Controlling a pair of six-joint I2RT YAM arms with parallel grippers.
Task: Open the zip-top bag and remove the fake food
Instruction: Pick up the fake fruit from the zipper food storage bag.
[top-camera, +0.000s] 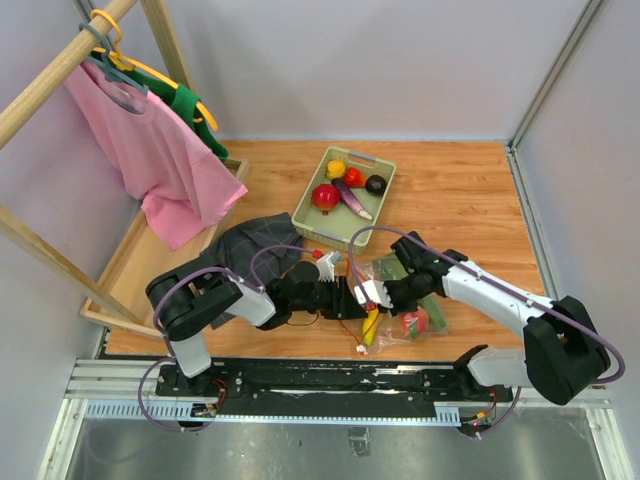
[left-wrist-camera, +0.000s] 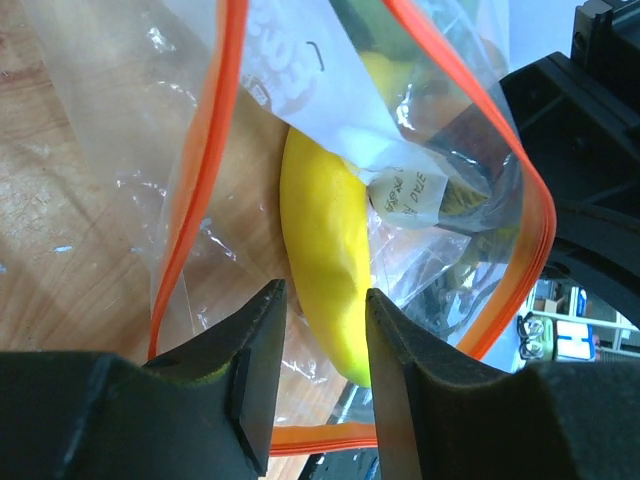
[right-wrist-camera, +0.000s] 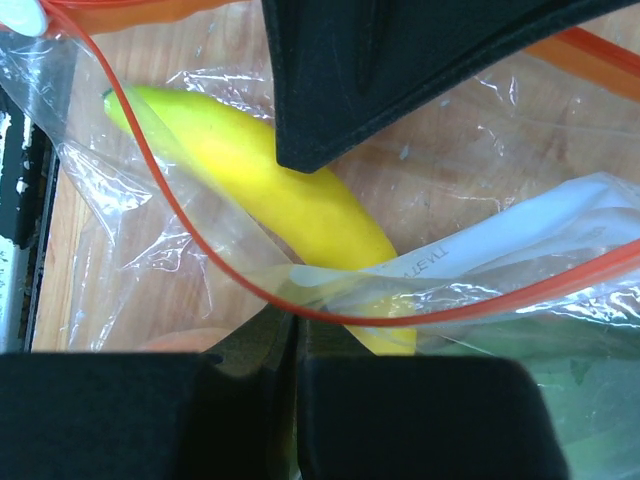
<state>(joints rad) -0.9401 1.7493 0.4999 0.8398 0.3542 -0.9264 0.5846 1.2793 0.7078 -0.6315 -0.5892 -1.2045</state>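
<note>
The zip-top bag (top-camera: 402, 290) lies at the table's front middle, its orange-red zip strip (left-wrist-camera: 205, 170) spread open. A yellow banana (top-camera: 371, 325) and a red round fruit (top-camera: 415, 322) lie inside it. My left gripper (top-camera: 352, 297) is open in the bag's mouth, and its fingers (left-wrist-camera: 255, 350) straddle the banana's (left-wrist-camera: 325, 230) near tip. My right gripper (top-camera: 380, 292) is shut on the bag's rim (right-wrist-camera: 200, 235) and holds that side up over the banana (right-wrist-camera: 270, 185). A green piece (right-wrist-camera: 560, 400) shows through the plastic.
The pale green tray (top-camera: 305, 222) behind the bag holds a red fruit (top-camera: 325, 196), a yellow pepper (top-camera: 336, 168) and dark purple pieces. A dark cloth (top-camera: 255, 245) lies to the left. A pink shirt (top-camera: 160, 150) hangs on a wooden rack at far left.
</note>
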